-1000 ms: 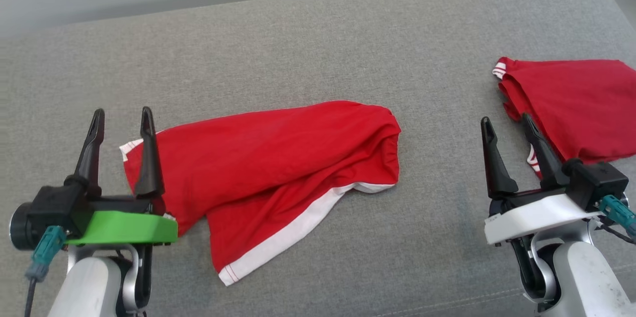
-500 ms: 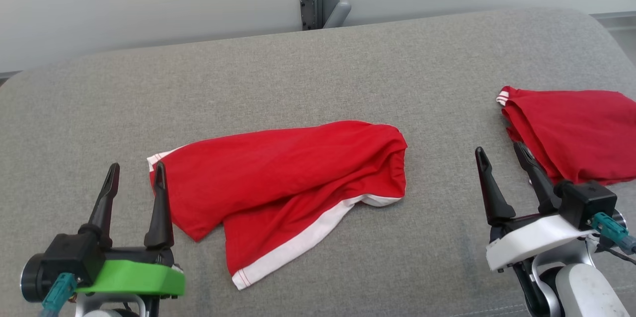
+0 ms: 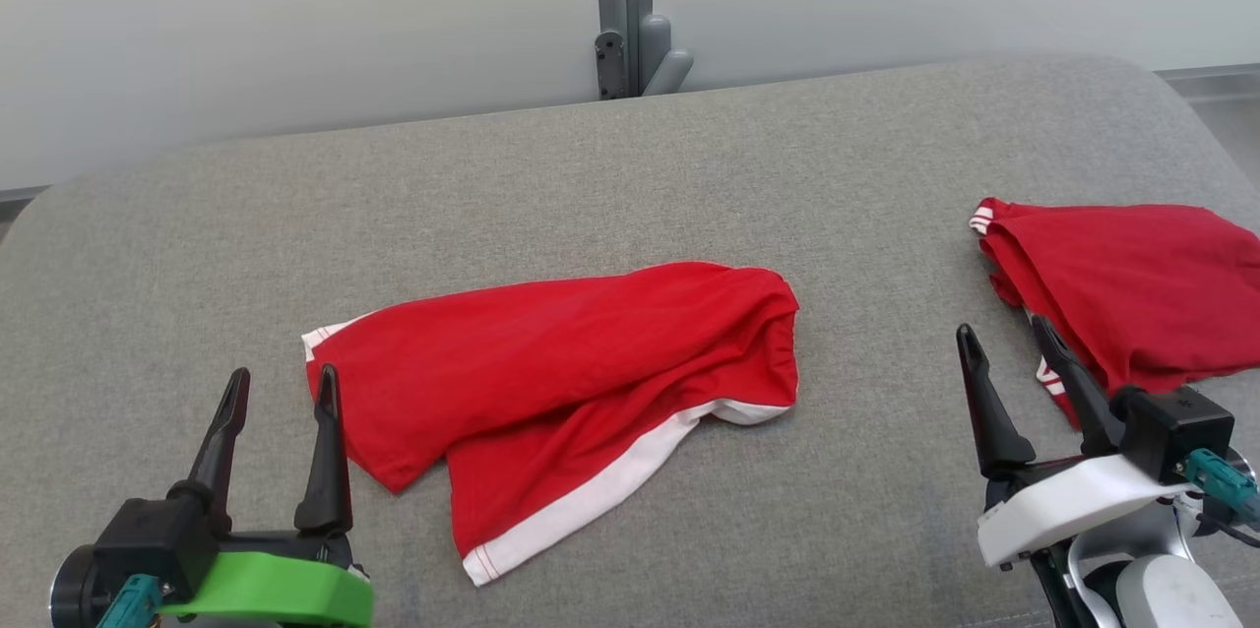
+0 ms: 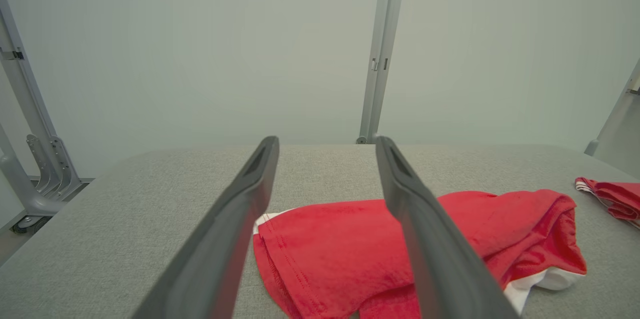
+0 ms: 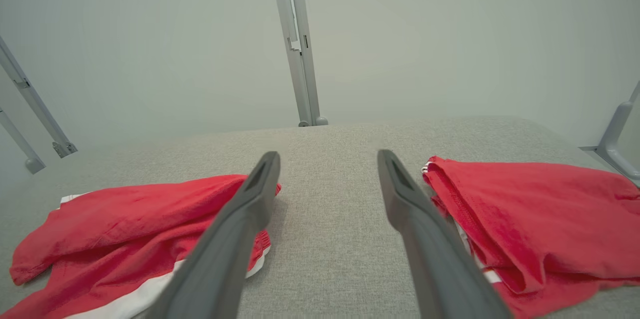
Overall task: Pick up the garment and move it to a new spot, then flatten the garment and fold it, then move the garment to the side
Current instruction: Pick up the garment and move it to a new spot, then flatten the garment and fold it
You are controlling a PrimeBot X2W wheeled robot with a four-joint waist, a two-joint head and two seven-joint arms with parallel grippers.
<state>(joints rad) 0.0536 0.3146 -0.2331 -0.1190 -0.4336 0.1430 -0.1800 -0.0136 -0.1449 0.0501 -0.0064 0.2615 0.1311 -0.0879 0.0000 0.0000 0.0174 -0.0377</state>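
Since a second ago the head camera has tilted upward, so more of the pale wall (image 3: 295, 18) and the grey metal post (image 3: 622, 8) shows, and both grippers sit lower in the head view; the clothes have kept their shape and have not moved on the surface. The crumpled red garment with white trim (image 3: 561, 362) lies near the middle of the grey fabric-covered surface (image 3: 591, 175). It is bunched into loose folds, with a white-edged hem running down toward the near edge and a small white-striped corner at its left end. The left gripper (image 3: 283, 374), on its green mount, hovers at the lower left with its two dark fingers spread apart and nothing between them. Its right finger stands just beside the garment's left end, but does not touch the cloth. In the left wrist view the same gripper (image 4: 326, 141) looks across the garment (image 4: 350, 244), its jaws wide and empty. The right gripper (image 3: 1002, 327), on its white mount, is likewise parted and holds nothing. It stands beside the near-left corner of a second, folded red garment with white stripes (image 3: 1132, 293), which lies at the right edge, well apart from the first. From the right wrist the open fingers (image 5: 327, 156) frame bare grey fabric, with the crumpled garment (image 5: 125, 214) to one side and the folded one (image 5: 525, 204) to the other.
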